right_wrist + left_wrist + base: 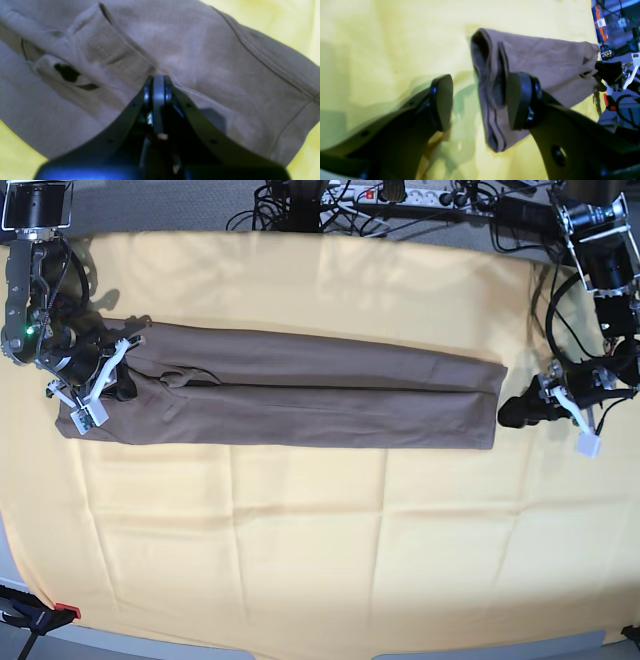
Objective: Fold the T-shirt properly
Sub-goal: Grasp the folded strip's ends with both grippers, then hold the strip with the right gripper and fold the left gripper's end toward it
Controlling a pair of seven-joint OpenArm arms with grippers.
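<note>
The T-shirt (300,398) is a plain taupe cloth lying as a long narrow strip, left to right, across the yellow cloth. At the strip's left end in the base view my right gripper (122,383) is shut, pinching the shirt's bunched edge. The right wrist view shows its closed jaws (158,83) meeting on a fold of the T-shirt (200,57). My left gripper (520,412) is open just off the strip's right end. In the left wrist view the near end of the T-shirt (540,57) lies beyond the gap of the left gripper (480,102), with one finger (520,100) overlapping it.
A large pale yellow cloth (320,550) covers the table under the shirt. Cables and a power strip (380,195) run along the back edge. A clamp (40,616) sits at the front left corner. Arm hardware and wiring (620,50) crowd the far end.
</note>
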